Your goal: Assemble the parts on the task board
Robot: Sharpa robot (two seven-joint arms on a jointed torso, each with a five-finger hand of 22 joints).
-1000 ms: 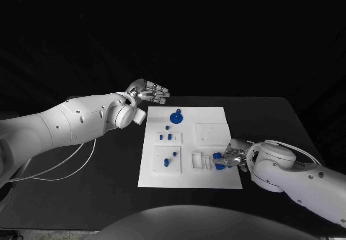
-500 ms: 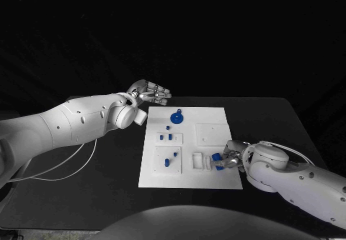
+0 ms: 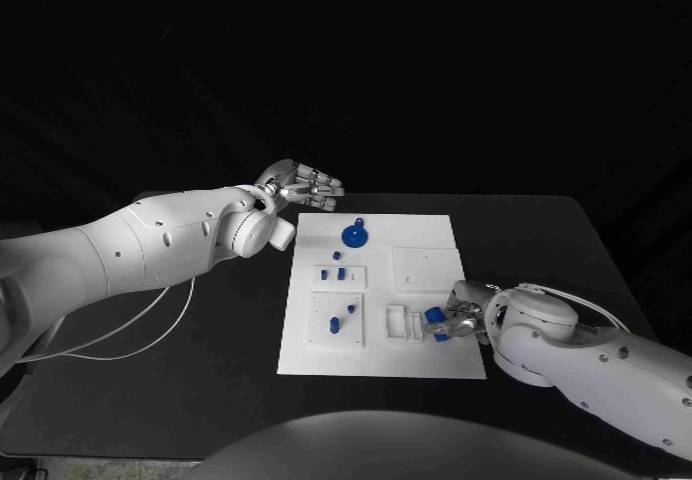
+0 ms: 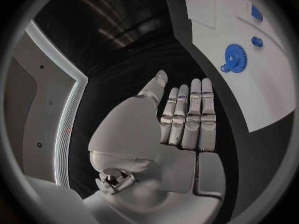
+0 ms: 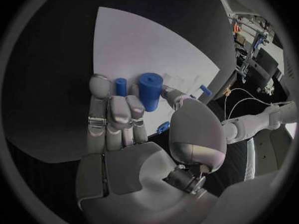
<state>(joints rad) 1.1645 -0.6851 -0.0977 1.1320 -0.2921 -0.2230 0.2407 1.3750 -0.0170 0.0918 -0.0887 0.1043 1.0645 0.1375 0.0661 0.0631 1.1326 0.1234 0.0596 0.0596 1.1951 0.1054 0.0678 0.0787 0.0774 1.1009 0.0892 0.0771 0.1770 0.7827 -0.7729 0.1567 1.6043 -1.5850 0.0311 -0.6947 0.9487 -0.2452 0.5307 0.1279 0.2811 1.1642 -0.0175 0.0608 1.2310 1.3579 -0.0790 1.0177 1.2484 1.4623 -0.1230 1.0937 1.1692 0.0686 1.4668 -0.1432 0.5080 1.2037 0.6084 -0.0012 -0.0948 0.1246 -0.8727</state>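
The white task board [image 3: 418,245] lies in the middle of the black table. At its near right part, my right hand [image 3: 459,318] grips a thick blue cylinder [image 3: 437,320] between thumb and fingers, just over the board. The right wrist view shows this cylinder [image 5: 149,90] upright in the right hand [image 5: 118,119], with a thin blue peg [image 5: 121,86] beside it. A blue gear [image 3: 353,236] sits at the board's far end, and small blue parts [image 3: 335,272] lie in the left-hand recesses. My left hand [image 3: 300,185] hovers beyond the board's far left corner, holding nothing, its fingers [image 4: 187,117] stretched out.
A white cable [image 3: 137,330] trails over the table's left side under my left arm. White raised blocks [image 3: 400,320] stand on the board just left of the held cylinder. In the left wrist view, the gear [image 4: 234,57] lies on the board [image 4: 261,94].
My right hand with the blue cylinder has come down slightly over the board and the arm has turned a little. The left hand has stayed in place.
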